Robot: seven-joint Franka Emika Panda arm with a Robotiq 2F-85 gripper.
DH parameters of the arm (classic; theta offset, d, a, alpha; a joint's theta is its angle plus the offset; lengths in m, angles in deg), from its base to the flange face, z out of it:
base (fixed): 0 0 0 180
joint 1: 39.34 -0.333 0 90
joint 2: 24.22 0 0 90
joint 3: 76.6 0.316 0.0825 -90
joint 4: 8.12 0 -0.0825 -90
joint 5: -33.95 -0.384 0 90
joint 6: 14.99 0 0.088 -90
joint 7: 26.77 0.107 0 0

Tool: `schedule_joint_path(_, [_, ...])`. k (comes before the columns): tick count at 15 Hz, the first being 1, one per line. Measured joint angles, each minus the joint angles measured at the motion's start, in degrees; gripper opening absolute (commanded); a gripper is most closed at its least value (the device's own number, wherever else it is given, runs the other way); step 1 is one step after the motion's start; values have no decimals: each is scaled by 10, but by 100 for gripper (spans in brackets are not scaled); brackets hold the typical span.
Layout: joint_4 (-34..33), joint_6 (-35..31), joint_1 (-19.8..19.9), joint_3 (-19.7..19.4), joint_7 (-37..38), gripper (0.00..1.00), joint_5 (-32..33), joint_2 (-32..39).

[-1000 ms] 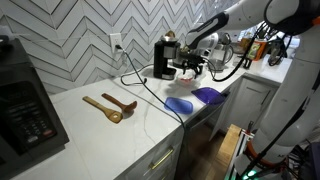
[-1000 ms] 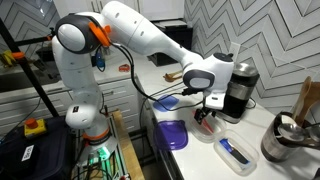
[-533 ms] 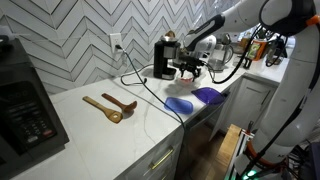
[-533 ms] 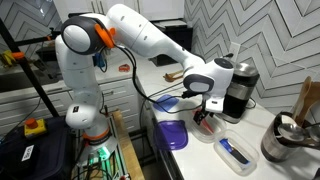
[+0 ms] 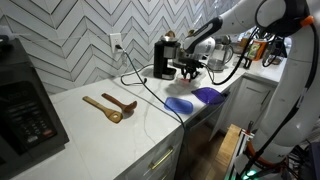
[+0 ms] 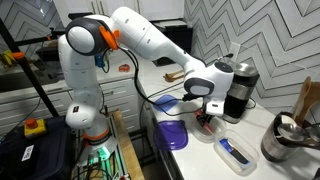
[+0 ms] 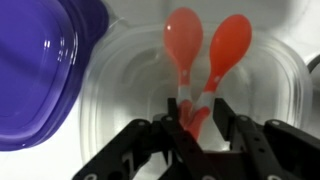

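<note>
Two red-orange spoons point(image 7: 183, 45) lie in a clear plastic container point(image 7: 120, 95), heads away from the camera and handles crossing near the bottom of the wrist view. My gripper point(image 7: 200, 111) hangs straight over the container, its black fingers point(image 7: 176, 118) closing in on either side of the crossed handles. In both exterior views the gripper point(image 5: 190, 70) point(image 6: 205, 112) sits low over the container point(image 6: 212, 128), in front of a black coffee maker point(image 6: 240, 88). A purple lid point(image 7: 40, 70) lies beside the container.
A purple lid and a blue lid lie near the counter edge. A second clear container point(image 6: 235, 152) with a blue item and a metal pot point(image 6: 283, 140) stand nearby. Wooden spoons point(image 5: 110, 105) and a black appliance point(image 5: 25, 100) sit further along the counter.
The jaws have come in from wide open toward the spoon handles. The arm has lowered a little over the container.
</note>
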Motion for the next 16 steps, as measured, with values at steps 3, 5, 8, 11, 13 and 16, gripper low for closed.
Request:
schedule_joint_path(3, [-1, -7, 0, -3, 0, 2, 2, 0])
schedule_joint_path(5, [0, -14, 0, -4, 1, 4, 4, 0])
schedule_joint_path(8, [0, -28, 0, -7, 5, 4, 15, 0])
schedule_joint_path(11, [0, -41, 0, -11, 17, 4, 40, 0])
schedule_joint_path(13, [0, -47, -1, -12, 28, 4, 60, 0])
schedule_joint_path(16, [0, -57, -3, -13, 44, 4, 88, 0])
